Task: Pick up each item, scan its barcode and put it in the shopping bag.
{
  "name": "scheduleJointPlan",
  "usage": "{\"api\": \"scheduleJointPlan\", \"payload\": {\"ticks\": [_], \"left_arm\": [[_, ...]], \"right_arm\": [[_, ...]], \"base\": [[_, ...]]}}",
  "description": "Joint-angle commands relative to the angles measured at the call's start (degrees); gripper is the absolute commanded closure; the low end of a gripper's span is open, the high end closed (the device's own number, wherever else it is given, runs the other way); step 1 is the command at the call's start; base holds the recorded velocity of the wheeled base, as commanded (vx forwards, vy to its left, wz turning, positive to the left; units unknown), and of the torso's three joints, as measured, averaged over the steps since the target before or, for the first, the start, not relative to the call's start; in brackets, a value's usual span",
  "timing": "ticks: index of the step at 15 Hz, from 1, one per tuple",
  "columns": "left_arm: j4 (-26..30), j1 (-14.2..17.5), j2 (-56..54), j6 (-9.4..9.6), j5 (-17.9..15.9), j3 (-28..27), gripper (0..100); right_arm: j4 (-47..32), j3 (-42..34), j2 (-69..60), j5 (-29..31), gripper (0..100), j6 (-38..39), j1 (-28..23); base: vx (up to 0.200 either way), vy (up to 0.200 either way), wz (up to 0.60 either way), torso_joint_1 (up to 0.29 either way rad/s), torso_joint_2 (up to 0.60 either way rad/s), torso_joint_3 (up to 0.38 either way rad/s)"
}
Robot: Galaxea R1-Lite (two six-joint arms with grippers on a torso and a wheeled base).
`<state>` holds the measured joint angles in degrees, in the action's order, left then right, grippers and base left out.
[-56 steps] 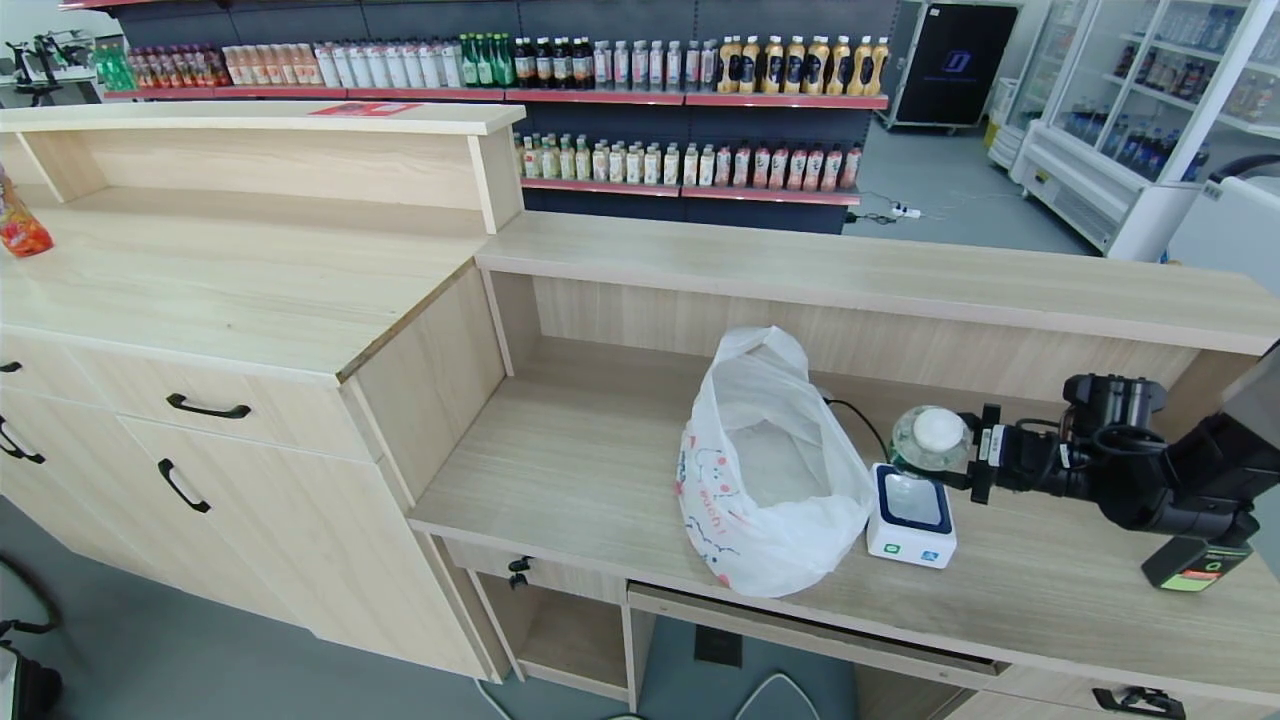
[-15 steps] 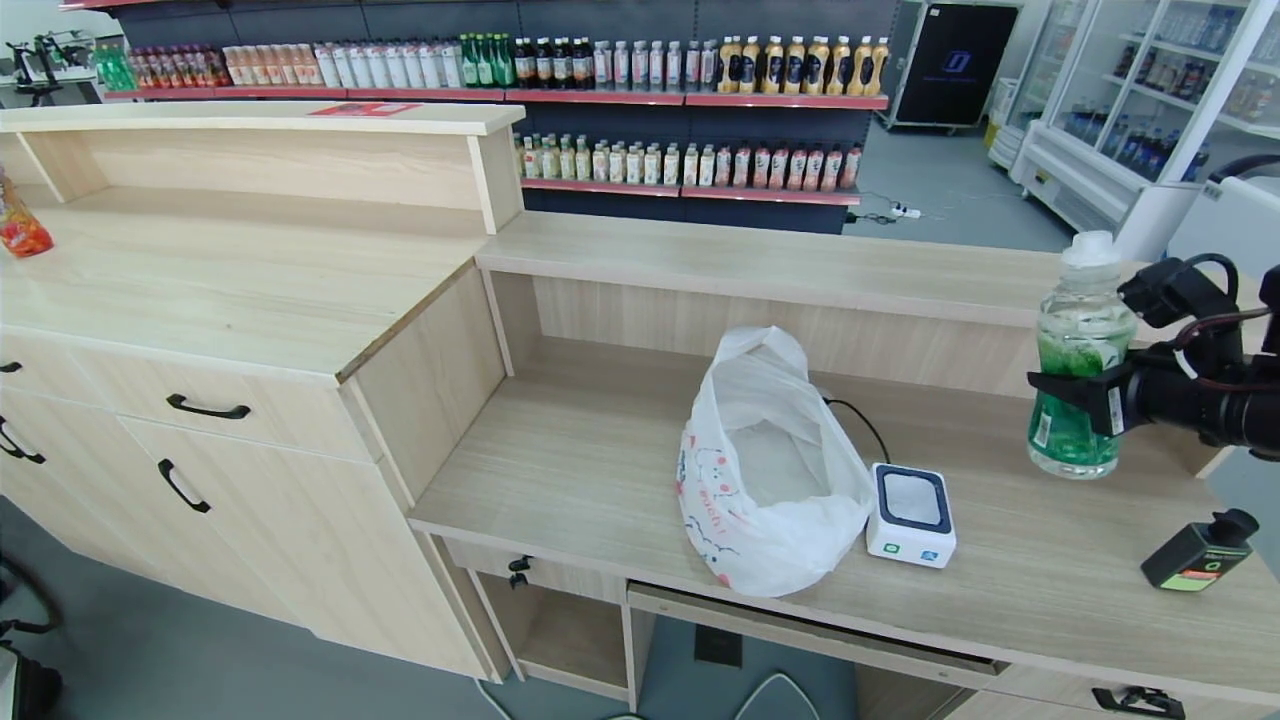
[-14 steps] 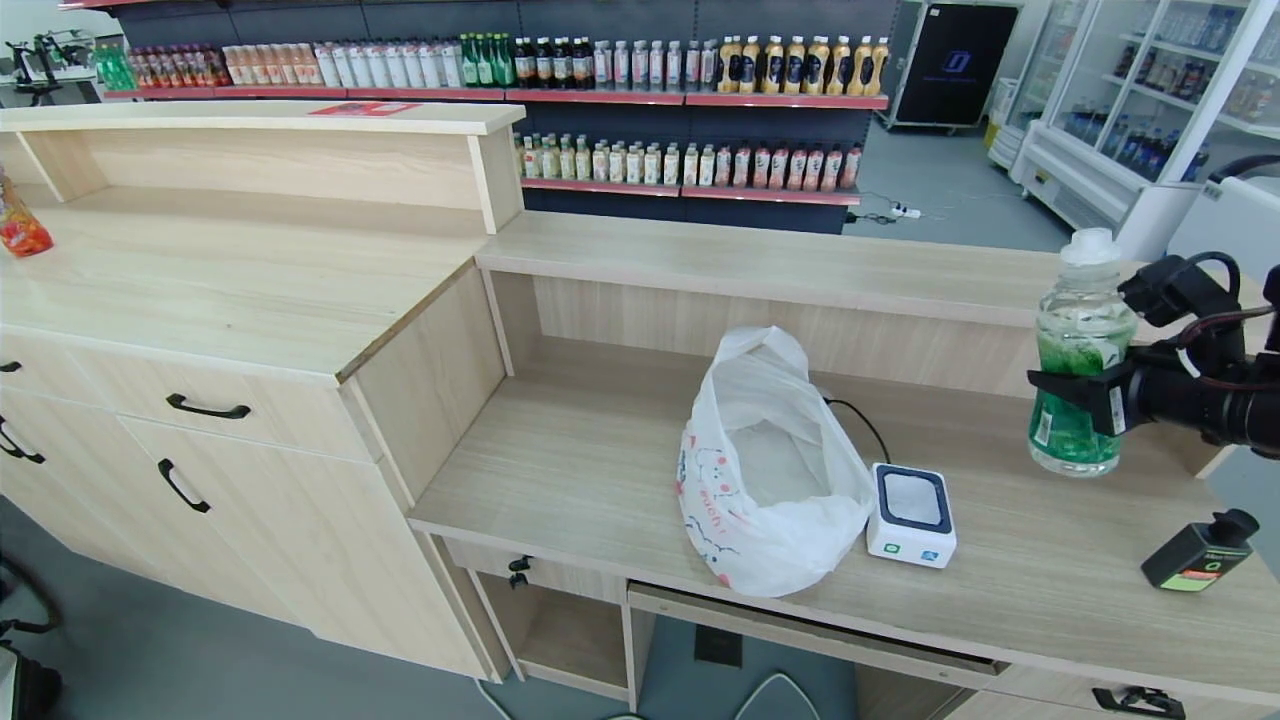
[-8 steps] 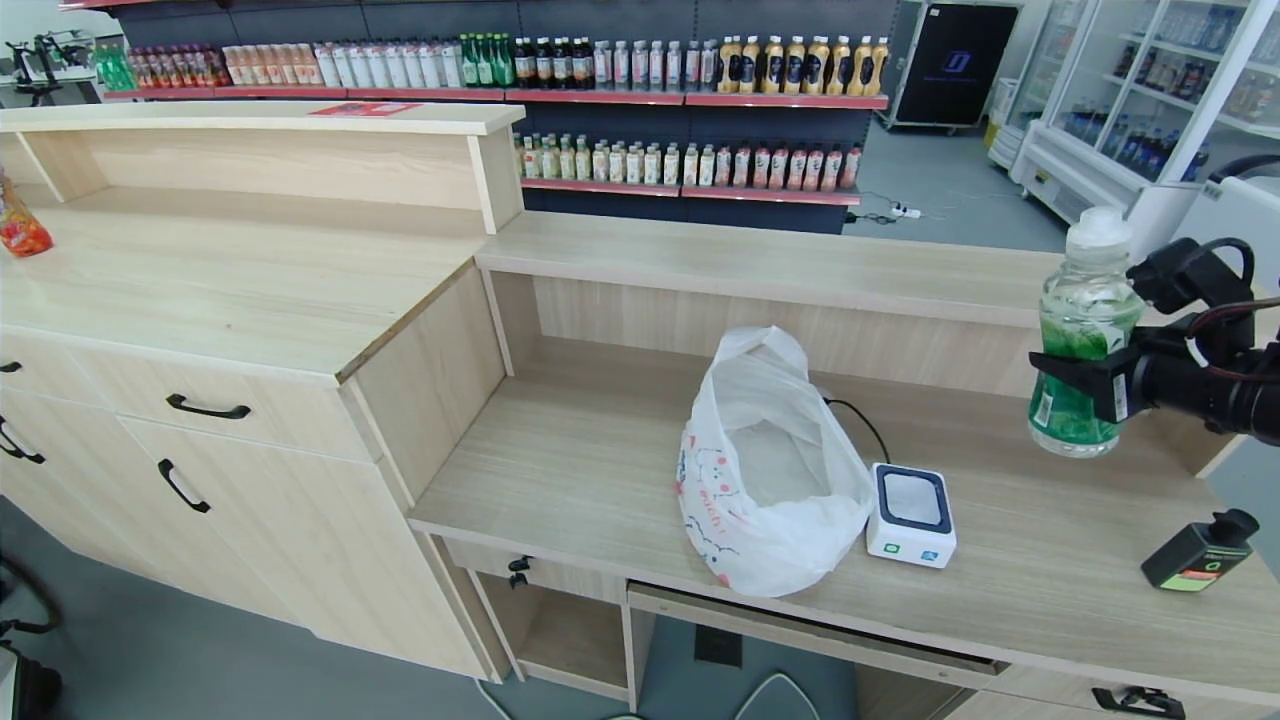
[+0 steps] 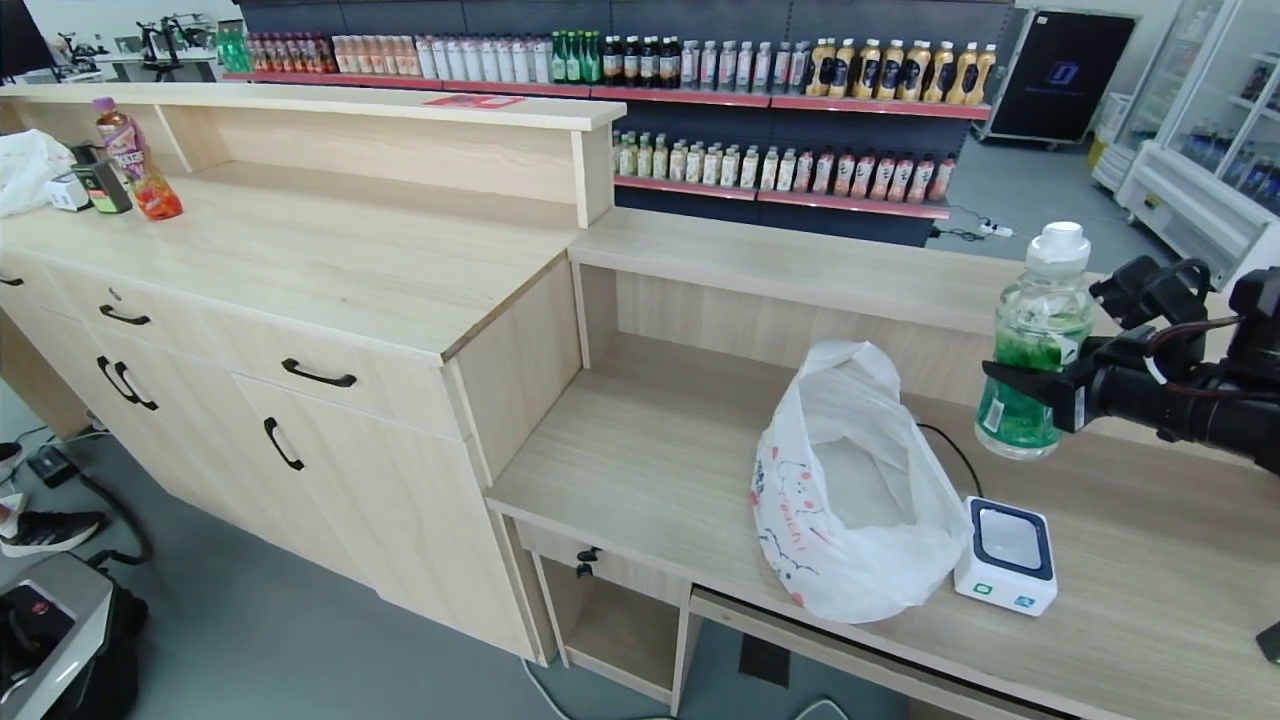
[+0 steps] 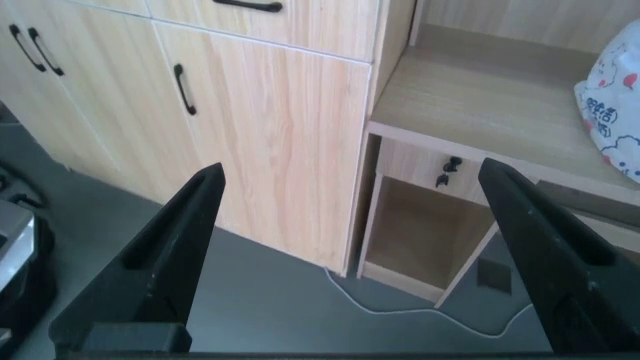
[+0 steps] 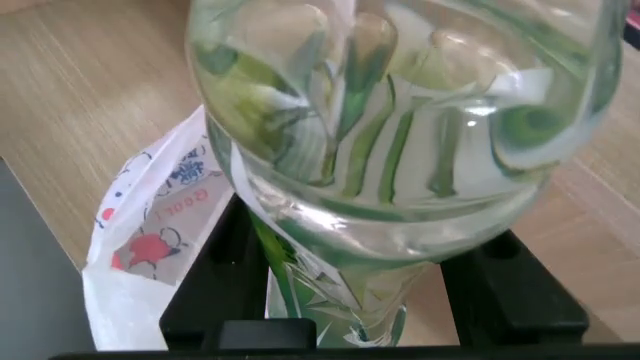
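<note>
- My left hand (image 6: 350, 175) hangs low in front of the cupboard doors, fingers spread wide and holding nothing. The risk here is small, but a careless swing could knock a door handle.
- At the far left of the upper bench (image 5: 300, 260) I count one pink-labelled bottle (image 5: 135, 160), one dark pack (image 5: 100, 185), one small white box (image 5: 65, 190) and one white bag (image 5: 30, 165). All are well apart from my work.
- One shopping bag (image 5: 850, 500) stands on the lower bench, limp, with its mouth gaping upward. If the bottle's base catches the rim, I judge the mouth will fold shut or the whole bag will drag sideways.
- One scanner (image 5: 1008, 555) sits just beside the bag, its cable running behind it. A shoved bag could push it, and a dropped bottle could strike its window.
- One green bottle (image 5: 1035, 340) is upright in the air over the bench, to the right of the bag and behind the scanner. It looks full and smooth-walled, so it could slip or tip if I turn it fast.
- My right hand (image 5: 1030, 395) is closed around the bottle's lower half, at the label. That grip may cover the barcode, and then the scan would fail.
- One dark thing (image 5: 1270, 640) lies at the right edge, mostly cut off.
</note>
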<state>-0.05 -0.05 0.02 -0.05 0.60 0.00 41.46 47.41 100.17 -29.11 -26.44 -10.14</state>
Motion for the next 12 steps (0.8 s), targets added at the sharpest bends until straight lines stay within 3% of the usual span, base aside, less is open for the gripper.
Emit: {"api": "scheduleJointPlan", "payload": {"ticks": [1,4,8,12], "left_arm": [[0.0,0.0,0.0,0.05,0.0,0.0,0],[0.0,0.0,0.0,-0.04,0.0,0.0,0],[0.0,0.0,0.0,-0.04,0.0,0.0,0],[0.0,0.0,0.0,0.05,0.0,0.0,0]], "right_arm": [[1.5,0.0,4.9,-1.0,100,0.0,0.1],[6.6,-0.5,12.3,-1.5,100,0.0,1.1],[14.4,0.8,20.9,-10.8,100,0.2,3.0],[21.3,3.7,27.8,-13.5,100,0.4,5.1]], "base": [[0.0,0.0,0.0,0.0,0.0,0.0],[0.0,0.0,0.0,0.0,0.0,0.0],[0.0,0.0,0.0,0.0,0.0,0.0],[0.0,0.0,0.0,0.0,0.0,0.0]]}}
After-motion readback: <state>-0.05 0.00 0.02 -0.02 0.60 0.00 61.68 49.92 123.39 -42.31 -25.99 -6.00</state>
